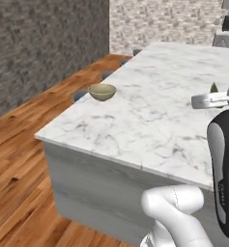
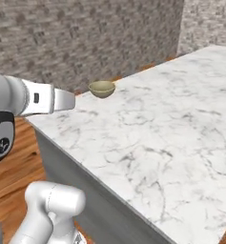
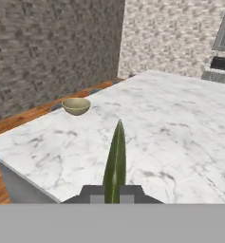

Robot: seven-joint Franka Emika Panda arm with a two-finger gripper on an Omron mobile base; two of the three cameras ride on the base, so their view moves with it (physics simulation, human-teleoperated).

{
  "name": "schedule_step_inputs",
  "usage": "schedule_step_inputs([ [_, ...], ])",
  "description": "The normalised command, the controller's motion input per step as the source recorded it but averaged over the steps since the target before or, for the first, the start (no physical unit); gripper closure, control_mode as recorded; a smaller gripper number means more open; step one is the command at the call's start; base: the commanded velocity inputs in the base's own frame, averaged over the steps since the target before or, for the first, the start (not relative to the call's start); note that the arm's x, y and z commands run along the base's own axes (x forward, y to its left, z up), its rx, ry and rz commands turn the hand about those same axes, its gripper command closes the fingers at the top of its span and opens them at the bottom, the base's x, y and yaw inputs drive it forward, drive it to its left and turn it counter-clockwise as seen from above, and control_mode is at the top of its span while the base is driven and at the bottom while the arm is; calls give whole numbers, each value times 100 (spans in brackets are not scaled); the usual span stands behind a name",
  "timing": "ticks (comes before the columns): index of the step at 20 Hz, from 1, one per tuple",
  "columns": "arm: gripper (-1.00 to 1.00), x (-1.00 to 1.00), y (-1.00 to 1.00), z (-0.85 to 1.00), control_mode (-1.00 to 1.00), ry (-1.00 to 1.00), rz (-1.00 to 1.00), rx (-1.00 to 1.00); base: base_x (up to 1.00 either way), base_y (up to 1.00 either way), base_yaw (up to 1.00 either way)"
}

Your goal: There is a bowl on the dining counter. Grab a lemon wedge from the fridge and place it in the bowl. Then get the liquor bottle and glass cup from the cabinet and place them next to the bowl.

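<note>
Lemon wedge [image 3: 115, 161] sits pinched in the end effector [image 3: 113, 192], held level above the dining counter [image 3: 180, 128], well short of the bowl [image 3: 76, 106].

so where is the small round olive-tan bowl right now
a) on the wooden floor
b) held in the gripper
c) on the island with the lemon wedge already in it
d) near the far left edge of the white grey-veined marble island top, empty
d: the small round olive-tan bowl stands empty near the far left edge of the white marble island top, while the gripper is shut on the greenish-yellow lemon wedge, well short of it.

One bowl [image 1: 102, 91], one lemon wedge [image 3: 115, 161], one dining counter [image 1: 154, 120]
</note>
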Motion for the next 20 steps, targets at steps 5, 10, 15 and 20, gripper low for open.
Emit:
schedule_step_inputs([
  [5, 100, 0, 0, 0, 100, 0, 0, 0, 46, 100, -2],
  [10, 100, 0, 0, 0, 100, 0, 0, 0, 56, 100, -7],
  [15, 100, 0, 0, 0, 100, 0, 0, 0, 41, 90, -23],
  [20, 100, 0, 0, 0, 100, 0, 0, 0, 18, 86, -31],
])
